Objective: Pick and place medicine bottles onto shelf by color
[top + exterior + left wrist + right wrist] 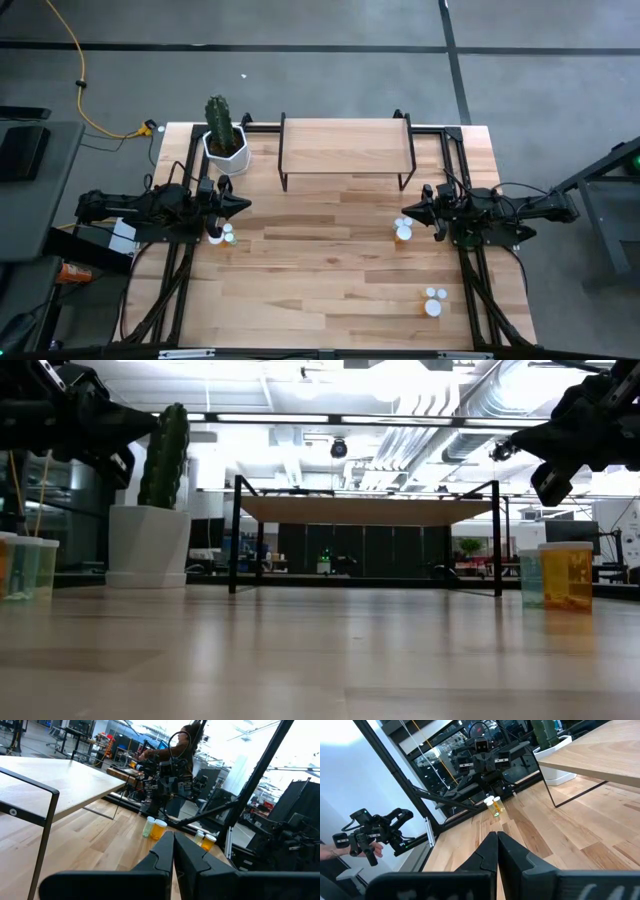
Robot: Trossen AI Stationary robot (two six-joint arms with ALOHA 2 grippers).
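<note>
Here both arms hover above the table with nothing between their fingers. In the left wrist view the left gripper [173, 851] has its two fingers pressed together, and in the right wrist view the right gripper [497, 851] is closed in the same way, so neither holds a bottle.

Just in front of the left fingertips, in the high view, stand three bottles [222, 235], almost touching each other. Just in front of the right fingertips stand three more [404, 229], at least one orange and one pale green as the low view [566, 574] shows. Well in front of the right fingers, near the table edge, three more bottles [434, 300] stand in a tight group. I count nine bottles, though the close caps make this a little unsure. There is one shelf [345, 147], beyond both pairs of fingers, and nothing stands on it. One cactus pot [225, 143] stands close beside the left gripper.

The risks, as I judge them: closed fingers that descend will push a bottle over instead of grasping it; a grasp on one bottle can knock its close neighbour; the left arm can brush the cactus; and a raised bottle can hit the shelf edge.
</note>
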